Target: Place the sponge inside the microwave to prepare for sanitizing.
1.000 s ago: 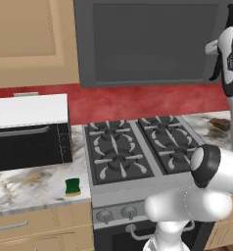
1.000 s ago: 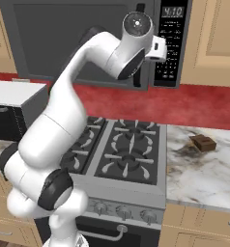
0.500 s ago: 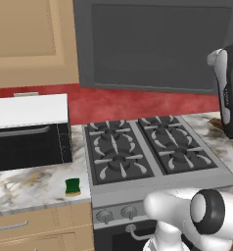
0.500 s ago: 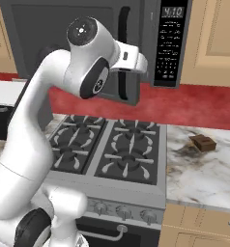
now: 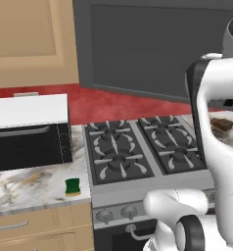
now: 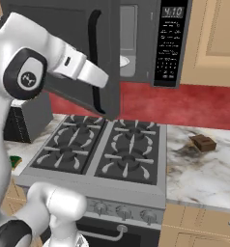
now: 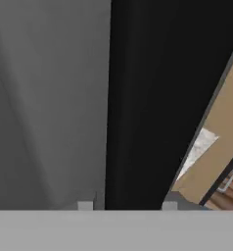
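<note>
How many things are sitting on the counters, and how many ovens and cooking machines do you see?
Sponge: 1
Small brown object: 1
Microwave: 1
White-topped black oven box: 1
Stove: 1
Total: 5

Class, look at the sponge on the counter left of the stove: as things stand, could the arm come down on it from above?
Probably yes. The sponge lies alone on the counter, nothing over it. But the arm is up at the microwave door, jaws shut on its handle, so it must let go first.
</note>
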Available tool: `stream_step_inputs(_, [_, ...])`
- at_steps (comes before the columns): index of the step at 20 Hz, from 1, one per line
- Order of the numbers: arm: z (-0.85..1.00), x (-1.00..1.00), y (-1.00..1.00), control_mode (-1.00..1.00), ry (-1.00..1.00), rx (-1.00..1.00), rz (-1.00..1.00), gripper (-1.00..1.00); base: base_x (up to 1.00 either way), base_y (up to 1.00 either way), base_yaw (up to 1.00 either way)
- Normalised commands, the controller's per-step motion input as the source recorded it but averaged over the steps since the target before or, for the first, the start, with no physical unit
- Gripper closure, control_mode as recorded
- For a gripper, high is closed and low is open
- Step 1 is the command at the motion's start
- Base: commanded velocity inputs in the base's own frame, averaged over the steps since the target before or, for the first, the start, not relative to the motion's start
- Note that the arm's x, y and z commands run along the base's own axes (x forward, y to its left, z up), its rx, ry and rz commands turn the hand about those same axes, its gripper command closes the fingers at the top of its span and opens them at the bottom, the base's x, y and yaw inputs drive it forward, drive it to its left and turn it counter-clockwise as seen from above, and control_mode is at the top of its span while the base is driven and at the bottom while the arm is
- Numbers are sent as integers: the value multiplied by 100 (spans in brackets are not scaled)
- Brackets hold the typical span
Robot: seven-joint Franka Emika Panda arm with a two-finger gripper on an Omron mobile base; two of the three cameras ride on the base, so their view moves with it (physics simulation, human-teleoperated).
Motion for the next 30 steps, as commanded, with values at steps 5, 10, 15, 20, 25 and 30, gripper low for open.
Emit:
stream_step_inputs(5, [-43, -93, 76, -100, 0, -6, -28, 100, 0, 0, 0])
stream_step_inputs(10, [-46, -37, 73, -100, -1, -18, -4, 100, 0, 0, 0])
stream_step_inputs(15, [-14, 0, 49, -100, -2, -7, -3, 100, 0, 0, 0])
stream_step_inputs(20, [-4, -2, 57, -100, -1, 0, -3, 100, 0, 0, 0])
stream_step_inputs(25, [0, -7, 69, -100, 0, -1, -1, 100, 0, 0, 0])
stream_step_inputs(30, [-2, -16, 84, -100, 0, -3, 0, 100, 0, 0, 0])
